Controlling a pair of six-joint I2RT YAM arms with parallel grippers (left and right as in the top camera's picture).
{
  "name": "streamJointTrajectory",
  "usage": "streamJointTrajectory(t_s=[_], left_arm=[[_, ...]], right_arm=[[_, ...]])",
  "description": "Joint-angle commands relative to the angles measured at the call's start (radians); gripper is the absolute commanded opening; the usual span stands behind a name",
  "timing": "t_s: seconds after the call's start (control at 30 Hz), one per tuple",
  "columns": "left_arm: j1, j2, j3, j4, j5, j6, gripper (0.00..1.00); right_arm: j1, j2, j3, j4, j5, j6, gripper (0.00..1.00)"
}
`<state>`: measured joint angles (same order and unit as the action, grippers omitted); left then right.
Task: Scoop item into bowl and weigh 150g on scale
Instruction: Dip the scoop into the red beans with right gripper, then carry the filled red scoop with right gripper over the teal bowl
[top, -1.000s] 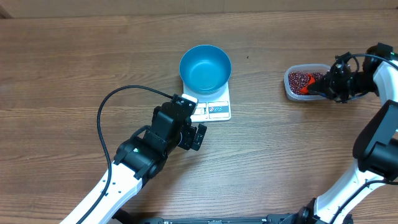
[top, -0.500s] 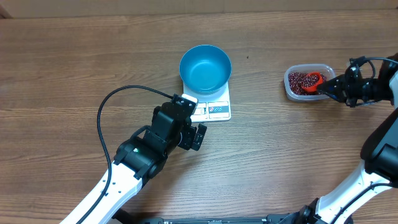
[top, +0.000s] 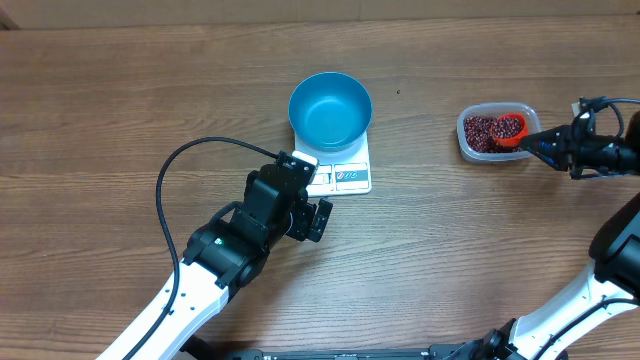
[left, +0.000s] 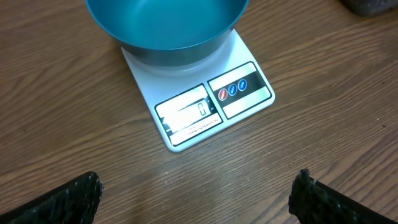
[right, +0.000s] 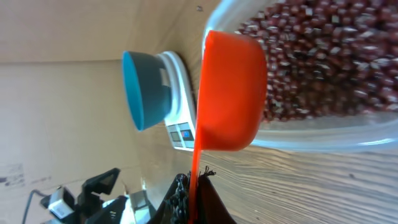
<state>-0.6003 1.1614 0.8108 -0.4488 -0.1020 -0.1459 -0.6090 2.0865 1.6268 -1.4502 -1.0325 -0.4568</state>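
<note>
Right gripper (top: 549, 148), clamping the scoop (top: 509, 129), has drawn back, raising beans (top: 482, 128) over the container (top: 466, 148), ready for the empty bowl (top: 330, 108) on the scale (top: 345, 178); left gripper (left: 196, 199) gapes wide nearby

One blue bowl (top: 330, 108), one white scale (top: 345, 177), one clear container (top: 466, 141), one red scoop (top: 510, 128), two black cables (top: 214, 141) and two grippers, the left gripper (top: 312, 190) and the right gripper (top: 545, 142), are counted, while the beans (top: 481, 128) are found too many and too small to be numbered.
</note>
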Motion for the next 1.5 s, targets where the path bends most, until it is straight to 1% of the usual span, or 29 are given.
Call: streamJointTrajectory(t_s=[0.0,0.03,0.07,0.23,0.3,0.43,0.7,0.8,0.93,1.03,1.1,1.2,1.37,1.47], left_arm=[[0.006,0.003,0.005,0.0,-0.013,0.011,1.0],[0.006,0.003,0.005,0.0,-0.012,0.011,1.0],[0.006,0.003,0.005,0.0,-0.013,0.012,1.0],[0.006,0.003,0.005,0.0,-0.013,0.011,1.0],[0.006,0.003,0.005,0.0,-0.013,0.012,0.99],[0.006,0.003,0.005,0.0,-0.013,0.012,0.99],[0.006,0.003,0.005,0.0,-0.013,0.011,1.0],[0.006,0.003,0.005,0.0,-0.013,0.011,1.0],[0.006,0.003,0.005,0.0,-0.013,0.011,0.99],[0.006,0.003,0.005,0.0,-0.012,0.011,1.0],[0.006,0.003,0.005,0.0,-0.013,0.011,1.0],[0.006,0.003,0.005,0.0,-0.013,0.012,1.0],[0.006,0.003,0.005,0.0,-0.013,0.011,1.0],[0.006,0.003,0.005,0.0,-0.013,0.011,1.0]], right_arm=[[-0.005,0.004,-0.004,-0.009,-0.105,-0.074,0.04],[-0.005,0.004,-0.004,-0.016,-0.117,-0.08,0.04],[-0.005,0.004,-0.004,-0.04,-0.149,-0.119,0.04],[0.02,0.003,-0.002,-0.111,-0.205,-0.181,0.04],[0.033,0.003,-0.002,-0.119,-0.219,-0.181,0.04],[0.108,0.003,-0.002,-0.123,-0.288,-0.179,0.04],[0.254,0.003,0.045,-0.11,-0.296,-0.119,0.04],[0.313,0.003,0.07,-0.075,-0.298,-0.056,0.04],[0.401,0.003,0.091,0.016,-0.298,0.066,0.04],[0.465,0.003,0.091,0.113,-0.297,0.171,0.04],[0.525,0.003,0.091,0.213,-0.297,0.273,0.04],[0.579,0.003,0.091,0.315,-0.289,0.37,0.04],[0.665,0.003,0.094,0.47,-0.193,0.542,0.04],[0.709,0.003,0.111,0.504,-0.096,0.592,0.04]])
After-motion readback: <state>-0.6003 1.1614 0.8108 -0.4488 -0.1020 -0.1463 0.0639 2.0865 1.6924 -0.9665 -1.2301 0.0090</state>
